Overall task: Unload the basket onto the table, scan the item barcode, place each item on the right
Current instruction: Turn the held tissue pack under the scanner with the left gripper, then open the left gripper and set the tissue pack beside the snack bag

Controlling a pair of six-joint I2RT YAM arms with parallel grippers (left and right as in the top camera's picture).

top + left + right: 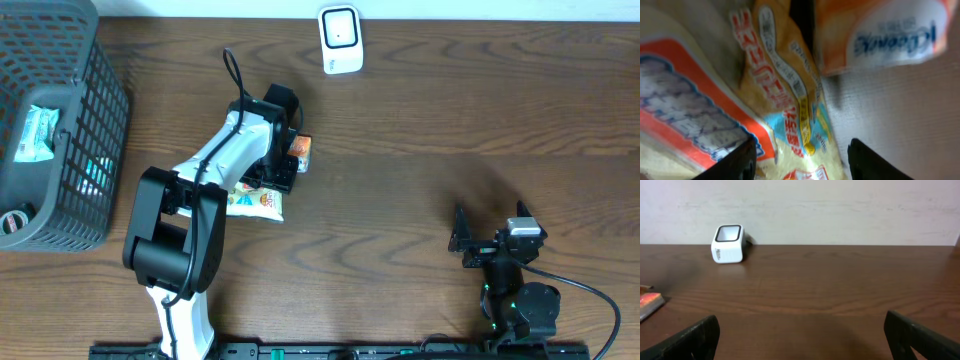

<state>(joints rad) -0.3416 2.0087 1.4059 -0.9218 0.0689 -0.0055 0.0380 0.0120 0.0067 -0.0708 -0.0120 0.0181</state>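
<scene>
Well short of the scanner (340, 40), the left end effector (802, 155) hovers, jaws apart, over a yellow packet (258, 203) on the worktop (420, 130), apparently neither gripped nor scanned yet; the right end effector (802, 330), also spread, waits farther off.

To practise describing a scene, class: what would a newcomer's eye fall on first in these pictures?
First, the left gripper, open over bright snack packets left of centre. Then the dark mesh basket at the left edge, with more packets inside, and the small white scanner at the far edge.
</scene>
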